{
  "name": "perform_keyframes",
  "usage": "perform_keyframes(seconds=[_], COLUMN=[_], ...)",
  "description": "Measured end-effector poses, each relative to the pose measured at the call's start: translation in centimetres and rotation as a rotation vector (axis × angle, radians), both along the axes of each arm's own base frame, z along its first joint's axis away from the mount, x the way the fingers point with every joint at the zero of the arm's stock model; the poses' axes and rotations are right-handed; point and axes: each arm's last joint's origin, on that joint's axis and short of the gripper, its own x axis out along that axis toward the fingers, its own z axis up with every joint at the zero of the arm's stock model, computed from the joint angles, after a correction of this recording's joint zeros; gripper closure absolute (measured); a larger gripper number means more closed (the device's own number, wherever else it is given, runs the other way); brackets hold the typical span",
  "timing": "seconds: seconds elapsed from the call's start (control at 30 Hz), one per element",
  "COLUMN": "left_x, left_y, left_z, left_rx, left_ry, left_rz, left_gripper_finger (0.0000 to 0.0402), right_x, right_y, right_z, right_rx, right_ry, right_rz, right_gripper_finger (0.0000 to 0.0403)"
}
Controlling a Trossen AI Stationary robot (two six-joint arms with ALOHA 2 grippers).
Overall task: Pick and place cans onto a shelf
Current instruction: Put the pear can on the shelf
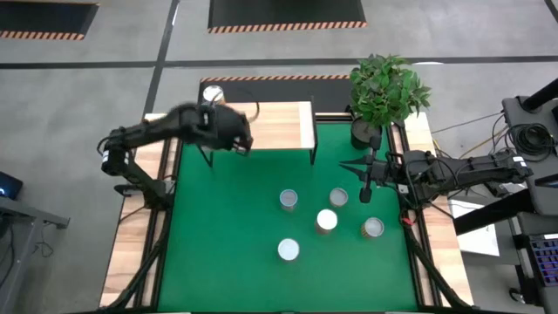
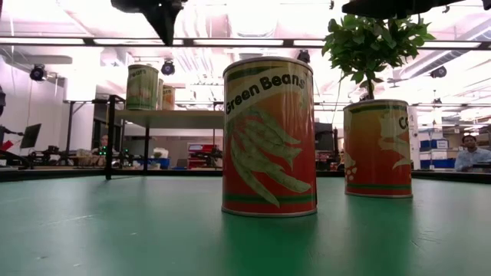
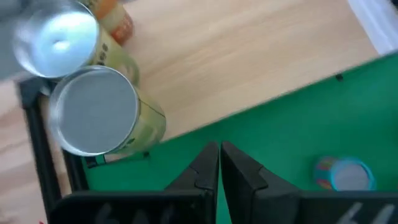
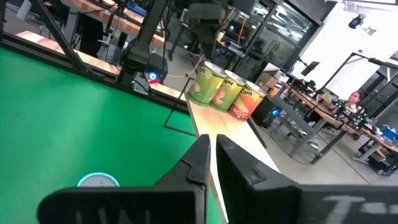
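Standing upright on the green mat [image 1: 227, 253], five cans [image 1: 327, 221] are judged stiff, smooth and slippery; sides should be gripped. Three are seen on the shelf [image 1: 279, 122]. Left gripper [image 3: 219, 163] and right gripper [image 4: 210, 152] are pressed together, empty.

Five cans stand on the green mat [image 1: 227, 235]: one [image 1: 289, 201] toward the middle, one [image 1: 338, 198] beside it, one [image 1: 327, 221] just below, one [image 1: 372, 228] nearest the right arm, and one [image 1: 289, 250] lowest. The left gripper [image 1: 241, 142] hangs over the left end of the shelf [image 1: 279, 126], by another can [image 1: 213, 93]. The right gripper [image 1: 367, 179] hovers near the plant [image 1: 387, 90].
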Motion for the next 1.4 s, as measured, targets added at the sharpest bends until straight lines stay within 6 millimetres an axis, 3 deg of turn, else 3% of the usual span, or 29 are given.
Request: perform_keyframes(seconds=[0.1,0.23,0.5,0.77,1.4], left_x=[-0.4,0.1,1.4,1.4,1.2], left_y=[1.7,3.2,4.0,4.3,4.4], left_z=[0.1,-2.1,-4.5,-4.6,-4.5], left_rx=[-0.063,-0.092,-0.065,0.047,0.078], left_ry=[0.002,0.079,0.187,0.241,0.261], left_rz=[0.007,0.041,0.031,0.053,0.064], left_gripper_finger=[0.0401,0.0401,0.0401,0.0401,0.0402], right_x=[0.0,0.0,0.0,0.0,0.0], right_y=[0.0,0.0,0.0,0.0,0.0], right_z=[0.0,-0.1,-0.2,-0.2,-0.3], right_rx=[0.002,0.001,-0.006,-0.006,-0.008], right_ry=[0.0,0.006,0.017,0.017,0.031], right_rz=[0.0,0.0,0.0,0.0,0.0], right_gripper_finger=[0.0385,0.0385,0.0385,0.0385,0.0385])
